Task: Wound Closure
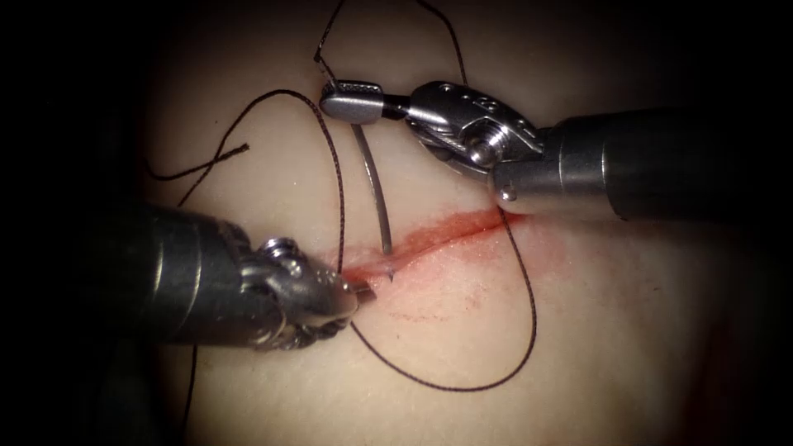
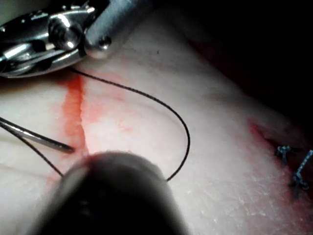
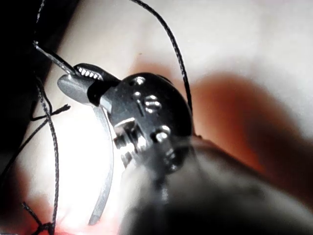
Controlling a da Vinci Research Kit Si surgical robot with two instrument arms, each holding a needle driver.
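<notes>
The tissue [image 1: 628, 330] carries a slanted red cut [image 1: 450, 230]. My right tool [image 1: 351, 99] sits above and left of the cut, shut on the curved needle [image 1: 376, 186] near its tail end. From there the needle runs down into the cut near its left end, and a short dark tip [image 1: 388, 277] pokes out of the tissue just below. The jaws of my left tool [image 1: 363, 291] are shut on nothing, right beside that tip. Dark thread [image 1: 529, 314] leaves the needle tail and loops widely over the tissue. The wrist views show the needle [image 2: 39, 139] [image 3: 105, 166] and right tool [image 3: 78, 81].
A free thread end [image 1: 241, 149] lies on the tissue at the left. Red fluid [image 2: 73, 105] stains the cut's edges. The right tool's wrist [image 2: 49, 36] hangs over the cut's right end. Blue stitch ends [image 2: 293, 166] sit at another red mark further off.
</notes>
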